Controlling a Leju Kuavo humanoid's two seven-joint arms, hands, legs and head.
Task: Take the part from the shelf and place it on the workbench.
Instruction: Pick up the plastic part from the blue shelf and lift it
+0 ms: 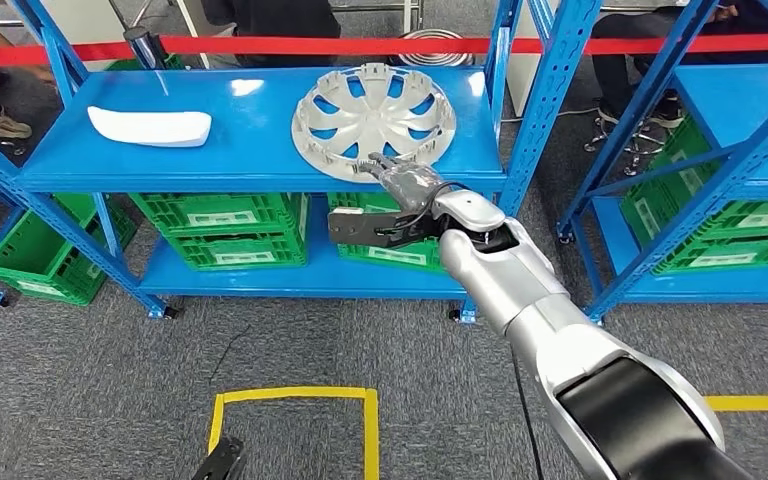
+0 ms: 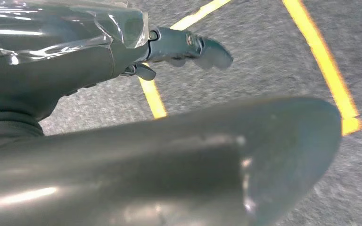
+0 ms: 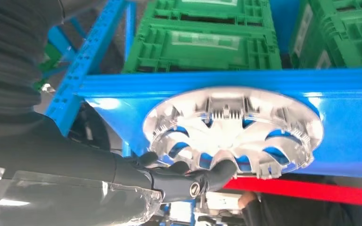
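The floor (image 1: 80, 380) is covered in grey, coarse-textured carpet, marked with yellow tape lines (image 1: 295, 395). A blue metal shelf (image 1: 250, 150) with a smooth, glossy deck is positioned ahead; a second blue shelf (image 1: 750, 120) is located to its right. Green ribbed plastic crates (image 1: 225, 230) are stowed on the lower level. A red barrier tape (image 1: 360, 45) is stretched behind the shelves, and seated persons are partly seen beyond it.

The part, a round silver wheel cover (image 1: 372, 108) with curved spokes and open slots, is laid flat on the upper deck, toward its right end. A white, smooth, elongated piece (image 1: 150, 126) is laid well apart from it, toward the left end.

The right hand (image 1: 400, 180) is extended to the near rim of the cover; in the right wrist view its dark fingers (image 3: 217, 169) are seen touching the rim's edge, though whether a grip is closed cannot be told.

The left hand (image 2: 188, 47) is hung above the carpet, nothing held, its fingers loosely extended.
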